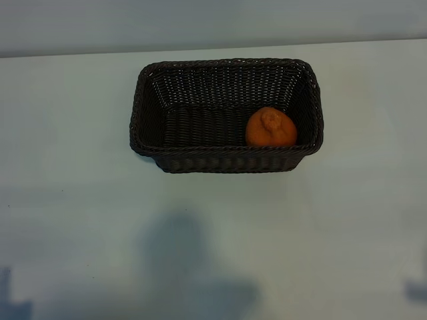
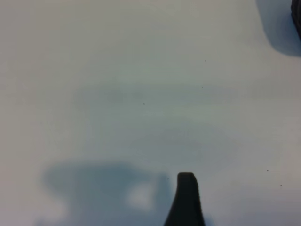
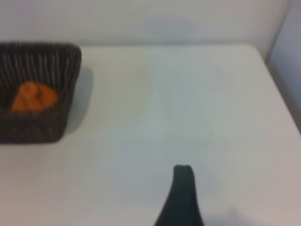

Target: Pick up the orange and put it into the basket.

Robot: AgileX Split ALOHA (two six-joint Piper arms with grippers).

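Note:
The orange [image 1: 271,127] lies inside the dark brown wicker basket [image 1: 227,160], at its right end against the near wall, knob up. The right wrist view shows the same basket [image 3: 33,128] far off with the orange [image 3: 35,97] in it. Neither gripper is near the basket. Only one dark finger [image 2: 186,200] of my left gripper shows, over bare table, with nothing against it. One finger [image 3: 182,195] of my right gripper also shows over bare table, well to the side of the basket, nothing held. Both grippers stand open.
The basket stands on a white table [image 1: 213,240] toward the back middle. A pale wall runs behind the table's far edge [image 1: 213,48]. In the right wrist view the table's end edge [image 3: 282,99] shows beside a wall.

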